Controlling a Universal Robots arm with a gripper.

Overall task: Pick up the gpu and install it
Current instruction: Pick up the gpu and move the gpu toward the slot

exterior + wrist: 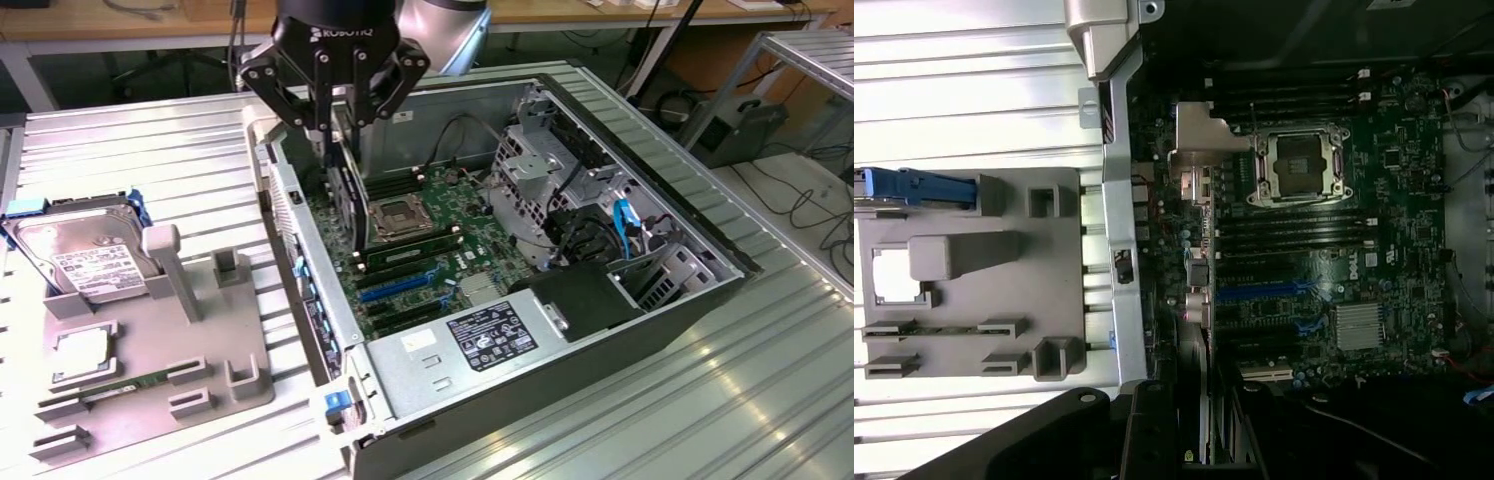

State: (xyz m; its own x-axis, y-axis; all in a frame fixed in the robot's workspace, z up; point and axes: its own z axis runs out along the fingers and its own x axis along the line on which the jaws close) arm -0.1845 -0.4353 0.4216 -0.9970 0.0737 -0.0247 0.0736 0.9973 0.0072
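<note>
Ribbed metal bench [147,150] holds an open case [601,370]; over it the end effector [339,128] clamps the thin dark gpu [350,200] upright.

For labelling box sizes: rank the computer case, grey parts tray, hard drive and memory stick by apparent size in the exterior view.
Largest to smallest:
1. computer case
2. grey parts tray
3. hard drive
4. memory stick

Ribbed metal table [134,150]: computer case [601,375], grey tray [227,355].
</note>
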